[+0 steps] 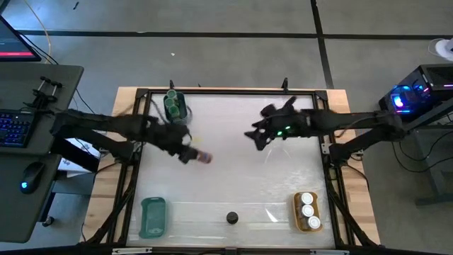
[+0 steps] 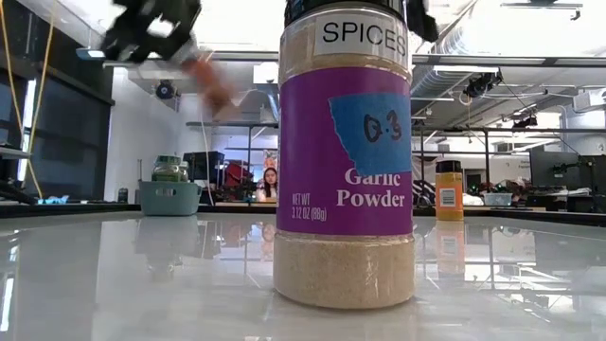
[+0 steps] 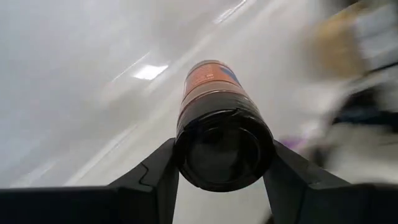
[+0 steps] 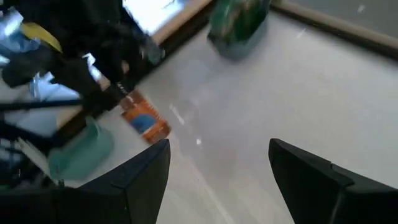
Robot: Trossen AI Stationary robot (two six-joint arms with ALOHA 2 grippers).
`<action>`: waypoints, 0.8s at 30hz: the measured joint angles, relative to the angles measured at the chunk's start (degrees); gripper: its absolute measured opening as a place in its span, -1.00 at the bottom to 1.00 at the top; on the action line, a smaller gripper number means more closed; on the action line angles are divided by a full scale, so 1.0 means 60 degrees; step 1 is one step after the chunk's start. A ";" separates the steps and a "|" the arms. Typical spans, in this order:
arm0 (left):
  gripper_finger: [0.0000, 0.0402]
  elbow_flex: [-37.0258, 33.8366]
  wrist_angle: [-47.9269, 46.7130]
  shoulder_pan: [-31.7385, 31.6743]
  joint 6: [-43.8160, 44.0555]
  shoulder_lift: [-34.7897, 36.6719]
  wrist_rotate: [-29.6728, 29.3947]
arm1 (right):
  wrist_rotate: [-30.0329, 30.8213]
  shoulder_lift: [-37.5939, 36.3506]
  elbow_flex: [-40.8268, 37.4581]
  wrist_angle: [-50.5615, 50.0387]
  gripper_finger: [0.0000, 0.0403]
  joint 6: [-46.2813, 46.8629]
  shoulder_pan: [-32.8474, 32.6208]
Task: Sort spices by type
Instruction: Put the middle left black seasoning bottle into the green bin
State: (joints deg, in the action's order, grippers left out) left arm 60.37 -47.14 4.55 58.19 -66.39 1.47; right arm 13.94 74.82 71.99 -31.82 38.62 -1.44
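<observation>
White tabletop (image 1: 233, 177) fills the wooden frame, with desks and computers off to either side and, seen level across the table, a person seated far back in the workshop. Starting at the left, an empty teal tray (image 1: 153, 217) sits at the near edge and another tray at the far edge already holds the green-lidded jars (image 1: 174, 105). Between them the left gripper (image 1: 190, 154) carries a black-lidded spice jar (image 1: 202, 157), orange label showing, its two fingers pinching the jar by the lid; its wrist camera looks straight onto that lid. I take this as the carry step for a dark-lidded jar, and the empty teal tray looks the likely home, so the next move calls for swinging toward the near edge and setting it down upright. Mid-table near the front stands a lone black-lidded garlic powder jar (image 1: 231, 217), yet to be sorted. Further right the right gripper (image 1: 256, 138) hangs over the table near another orange-labelled jar, fingers spread and holding nothing. At the right, white-lidded jars (image 1: 308, 210) fill the orange tray (image 1: 307, 225). Motion blur smears the carried jar's label; the garlic powder blocks much of the level view.
</observation>
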 joint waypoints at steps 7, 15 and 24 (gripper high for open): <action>-0.22 0.0389 0.3316 -0.0763 -0.0121 0.0775 0.1758 | 0.1173 -0.1431 0.0000 -0.0061 0.33 0.0016 0.0012; -0.22 0.0414 0.4489 -0.0933 0.0273 0.0791 0.2248 | 0.1413 -0.1854 0.0000 -0.0146 0.33 0.0013 0.0008; -0.22 0.0416 0.4959 -0.0212 -0.4707 0.0881 0.2326 | 0.1409 -0.1791 0.0000 -0.0762 0.33 0.0002 0.0011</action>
State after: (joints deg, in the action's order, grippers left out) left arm 62.86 -17.39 3.27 29.95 -61.11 15.43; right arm 22.39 64.07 71.99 -36.39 38.63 -1.37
